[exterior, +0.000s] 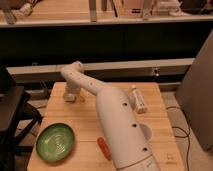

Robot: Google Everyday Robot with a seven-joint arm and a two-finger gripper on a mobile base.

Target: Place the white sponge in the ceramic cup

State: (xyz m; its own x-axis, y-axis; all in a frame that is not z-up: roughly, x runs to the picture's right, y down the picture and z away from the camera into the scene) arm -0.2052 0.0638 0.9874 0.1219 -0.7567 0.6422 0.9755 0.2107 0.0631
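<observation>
Gripper [70, 96] sits low at the far left part of the wooden table [120, 95], at the end of the white arm [120, 130] that reaches up from the near edge and bends down at its elbow. Whether it is wide, narrow or holding anything, I cannot tell. Something pale shows right at its tip, touching the tabletop, but I cannot tell if that is the white sponge.

The ceramic cup [146, 131] stands just beside the arm's thick lower section, on its right, partly hidden by it and well apart from the gripper. A white bottle [139, 99] lies on its side towards the far right. A green plate [55, 142] rests at the near left corner. A small orange object [104, 148] lies against the arm's left side.
</observation>
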